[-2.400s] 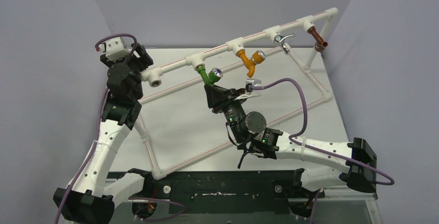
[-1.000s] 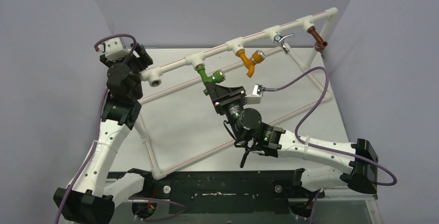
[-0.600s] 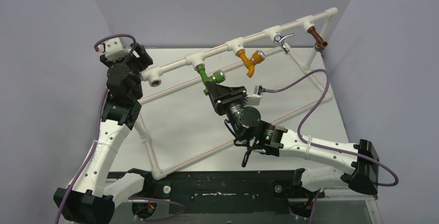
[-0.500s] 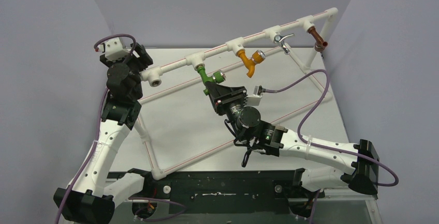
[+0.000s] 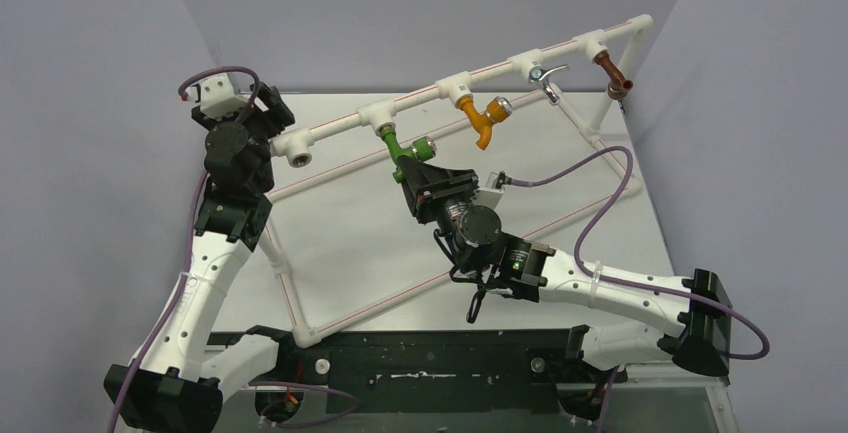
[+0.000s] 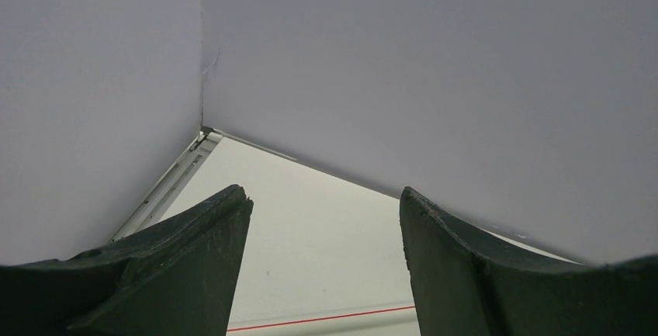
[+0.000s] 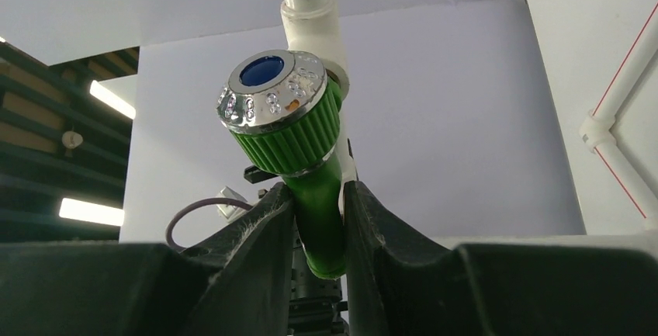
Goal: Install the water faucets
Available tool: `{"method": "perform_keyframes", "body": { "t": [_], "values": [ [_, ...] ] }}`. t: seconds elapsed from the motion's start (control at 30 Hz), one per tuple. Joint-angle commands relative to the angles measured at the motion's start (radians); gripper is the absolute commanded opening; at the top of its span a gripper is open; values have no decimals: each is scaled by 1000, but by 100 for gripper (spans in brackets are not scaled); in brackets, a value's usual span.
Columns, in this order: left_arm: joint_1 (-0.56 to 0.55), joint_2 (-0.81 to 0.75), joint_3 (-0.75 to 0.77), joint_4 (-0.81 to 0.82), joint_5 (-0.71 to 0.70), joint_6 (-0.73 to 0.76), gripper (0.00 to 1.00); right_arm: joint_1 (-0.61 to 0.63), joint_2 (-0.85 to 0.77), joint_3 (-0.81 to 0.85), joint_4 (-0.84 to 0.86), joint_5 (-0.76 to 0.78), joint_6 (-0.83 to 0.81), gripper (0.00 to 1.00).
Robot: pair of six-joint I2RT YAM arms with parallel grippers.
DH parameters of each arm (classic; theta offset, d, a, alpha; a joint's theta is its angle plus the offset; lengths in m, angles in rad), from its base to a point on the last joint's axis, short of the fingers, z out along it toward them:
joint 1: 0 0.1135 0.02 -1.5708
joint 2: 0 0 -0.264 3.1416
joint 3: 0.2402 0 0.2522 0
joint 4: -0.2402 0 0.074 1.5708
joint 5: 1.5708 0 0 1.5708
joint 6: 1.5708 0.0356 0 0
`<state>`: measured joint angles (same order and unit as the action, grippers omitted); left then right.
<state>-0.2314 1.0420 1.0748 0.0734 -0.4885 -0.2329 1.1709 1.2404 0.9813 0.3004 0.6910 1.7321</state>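
Right gripper [image 7: 319, 196] clenched on green faucet [image 5: 404, 153] spout. Faucet hangs from white pipe [image 5: 330, 131] tee, above tabletop [image 5: 340, 223]. Left gripper [image 6: 326, 212] released, grasping nothing, near pipe's left end.

- Green tap [image 7: 314, 200] showing bright green; knob [image 7: 271, 91] gleaming silver, blue centre.
- Orange tap [image 5: 482, 119] showing orange.
- Pipe [image 5: 415, 99] showing white, thin red stripe.
- Cable [image 5: 603, 215] showing purple.
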Motion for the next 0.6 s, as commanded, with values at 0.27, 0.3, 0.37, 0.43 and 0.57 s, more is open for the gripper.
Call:
{"method": "perform_keyframes", "body": {
  "t": [0.27, 0.3, 0.37, 0.43, 0.57],
  "values": [
    [-7, -41, -79, -311, 133, 21, 68, -88, 46, -60, 11, 112, 270, 0],
    [-6, -45, -80, -310, 134, 20, 68, -87, 48, -65, 18, 111, 278, 0],
    [-5, -47, -82, -308, 139, 18, 68, -87, 48, -73, 24, 112, 295, 0],
    [-3, -47, -82, -307, 142, 18, 68, -87, 46, -86, 42, 117, 305, 0],
    [-1, -42, -81, -309, 146, 17, 68, -86, 43, -90, 40, 116, 321, 0]
  ]
}}
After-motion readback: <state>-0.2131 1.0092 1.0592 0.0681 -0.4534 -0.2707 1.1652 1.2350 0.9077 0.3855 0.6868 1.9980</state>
